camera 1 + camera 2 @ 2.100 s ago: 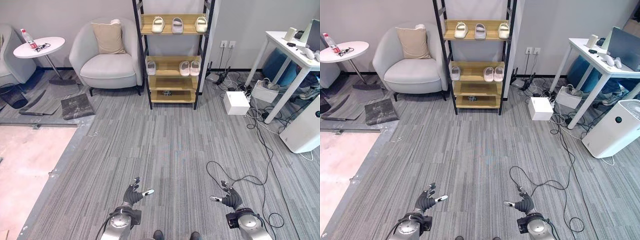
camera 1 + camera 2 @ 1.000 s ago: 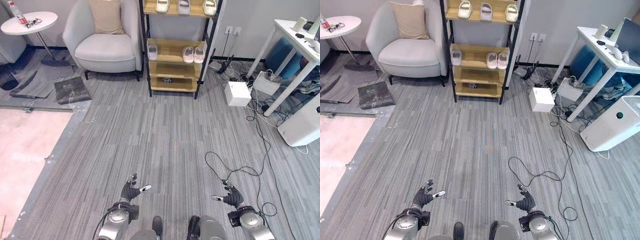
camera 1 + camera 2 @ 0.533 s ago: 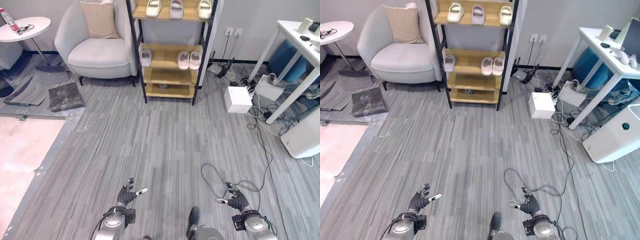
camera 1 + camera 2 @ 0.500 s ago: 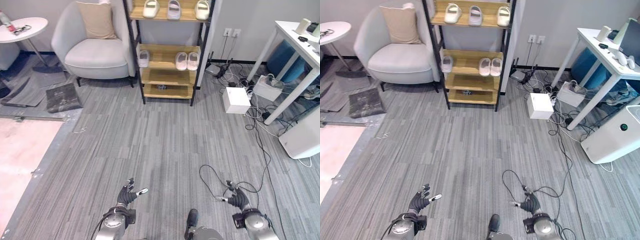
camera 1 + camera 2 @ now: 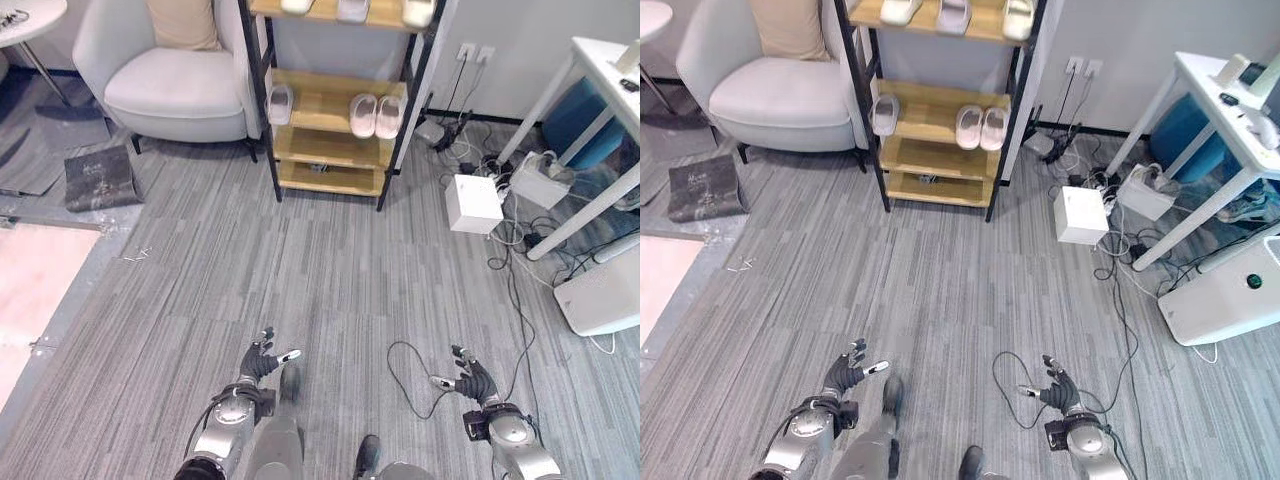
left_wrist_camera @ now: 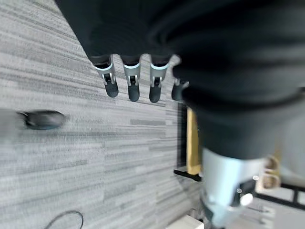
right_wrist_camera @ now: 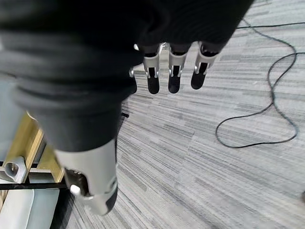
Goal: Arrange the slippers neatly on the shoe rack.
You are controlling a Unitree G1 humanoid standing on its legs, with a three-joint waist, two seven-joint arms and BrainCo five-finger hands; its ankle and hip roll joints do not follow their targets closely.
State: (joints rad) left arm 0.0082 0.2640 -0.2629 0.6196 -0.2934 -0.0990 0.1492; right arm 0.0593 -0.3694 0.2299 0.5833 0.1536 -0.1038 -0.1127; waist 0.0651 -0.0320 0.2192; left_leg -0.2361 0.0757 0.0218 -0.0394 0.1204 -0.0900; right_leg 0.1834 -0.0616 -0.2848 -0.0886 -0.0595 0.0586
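Note:
A black-framed shoe rack (image 5: 320,92) with wooden shelves stands against the far wall, well ahead of me. Its middle shelf holds one pale slipper (image 5: 281,103) at the left and a pale pair (image 5: 376,115) side by side at the right. The top shelf carries three more pale slippers (image 5: 954,12) in a row, partly cut off by the view's edge. My left hand (image 5: 258,362) and right hand (image 5: 472,380) hang low over the grey carpet, far from the rack. Both are open with straight fingers (image 6: 131,82) (image 7: 174,72) and hold nothing.
A grey armchair (image 5: 175,80) with a beige cushion stands left of the rack. At the right are a white box (image 5: 473,203), a tangle of cables and a power strip (image 5: 535,185), a white table (image 5: 610,95) and a white appliance (image 5: 603,300). A dark mat (image 5: 98,180) lies at the left.
The whole picture has shifted: the camera has moved towards the rack, which now sits nearer and higher in view. Both hands stay open and low.

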